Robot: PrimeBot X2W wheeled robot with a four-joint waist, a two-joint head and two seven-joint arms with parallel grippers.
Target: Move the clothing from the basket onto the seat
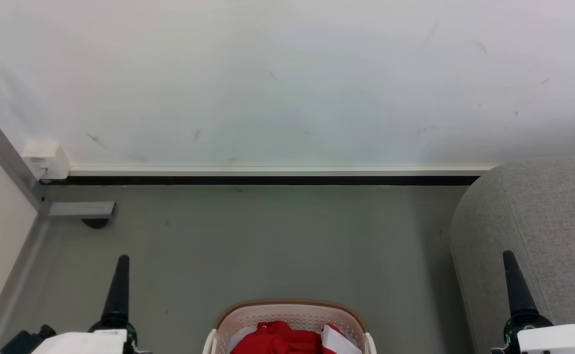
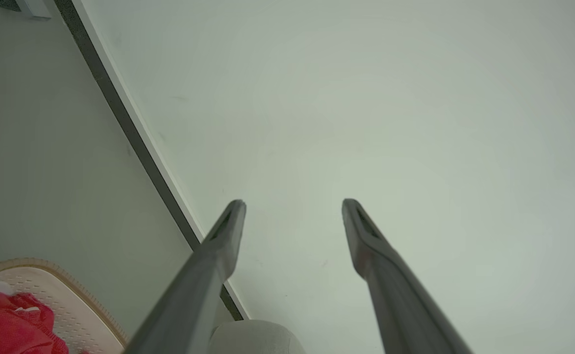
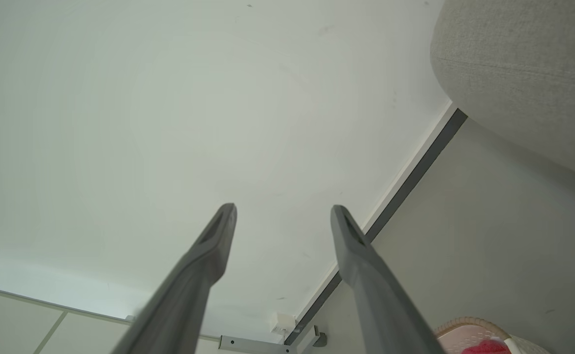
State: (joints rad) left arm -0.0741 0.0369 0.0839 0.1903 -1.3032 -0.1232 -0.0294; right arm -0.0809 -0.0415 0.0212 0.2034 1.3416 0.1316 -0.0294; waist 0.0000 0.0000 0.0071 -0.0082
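Pale wall (image 1: 287,83), lightly scuffed, meets a grey-green floor (image 1: 267,236) along a white-and-black baseboard (image 1: 267,177). At far left a small white box (image 1: 46,160) sits on the wall just above the baseboard. Beside it a grey metal frame (image 1: 7,157) slants down to a short foot bar (image 1: 78,210) on the floor.

On the floor at bottom centre of the head view: the basket (image 1: 292,307), cream, perforated, brown rim band, its near part cut off by the picture edge. The clothing (image 1: 277,339) lies inside it as bunched red fabric, with white panels showing toward the right side.

At right: the seat (image 1: 538,216), grey upholstery with a rounded corner, back toward the wall. Bare floor lies between it and the basket.

The left gripper (image 2: 293,204) has its two fingers spread wide with nothing between them, aimed at the wall. Its wrist view has the basket corner and red cloth at lower left, off to the side of the fingers. In the head view one finger (image 1: 120,280) rises left of the basket, over the floor.

The right gripper (image 3: 283,209) also has its fingers apart and empty, pointing at the wall. Its wrist view has the seat at upper right and the basket rim with a scrap of red in the lower right corner. In the head view its finger (image 1: 513,280) stands in front of the seat's side.
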